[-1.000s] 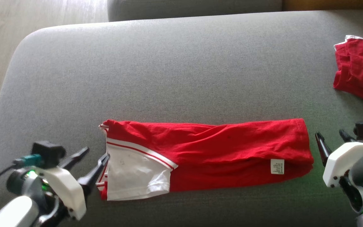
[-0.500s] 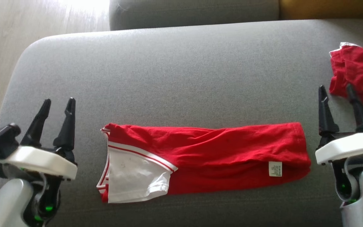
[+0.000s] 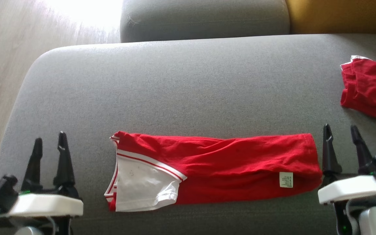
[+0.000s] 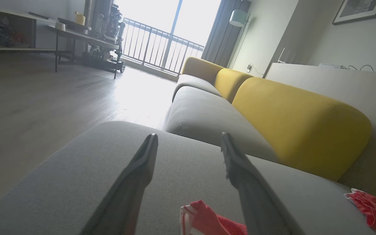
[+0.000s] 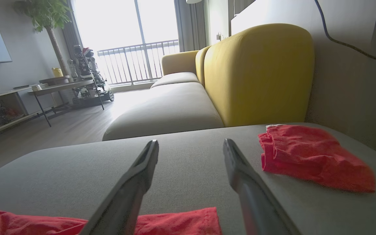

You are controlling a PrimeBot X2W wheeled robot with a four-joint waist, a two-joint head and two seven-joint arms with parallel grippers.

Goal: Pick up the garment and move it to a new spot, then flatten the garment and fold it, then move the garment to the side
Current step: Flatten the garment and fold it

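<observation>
Garment [image 3: 227, 166], red with a white sleeve part [image 3: 142, 186] at its left end, lies folded into a long band on the grey seat [image 3: 175, 91], near the front edge and between the two grippers. Its long side runs from left to right in the head view. A small white label [image 3: 286, 180] shows near its right end. The cloth has soft wrinkles along the middle, and a red-and-white striped trim [image 3: 148, 160] borders the white part. The left gripper [image 3: 50, 137] stands to the left of the garment, apart from it, pointing away from the robot. Its two fingers are spread with a clear gap and nothing is between them. The right gripper [image 3: 340, 126] stands just beside the right end of the garment, also spread and empty. Whether its inner finger touches the cloth edge, I cannot tell. In the left wrist view the striped corner of the garment appears low between the fingers [image 4: 140, 173]. In the right wrist view the red edge lies at the bottom, behind the fingers [image 5: 240, 176]. A second red cloth [image 3: 370, 88] lies crumpled at the far right of the seat, well apart from the garment. Behind the seat there is a yellow backrest [image 3: 338, 16], and a wooden floor [image 3: 11, 49] is on the left.
</observation>
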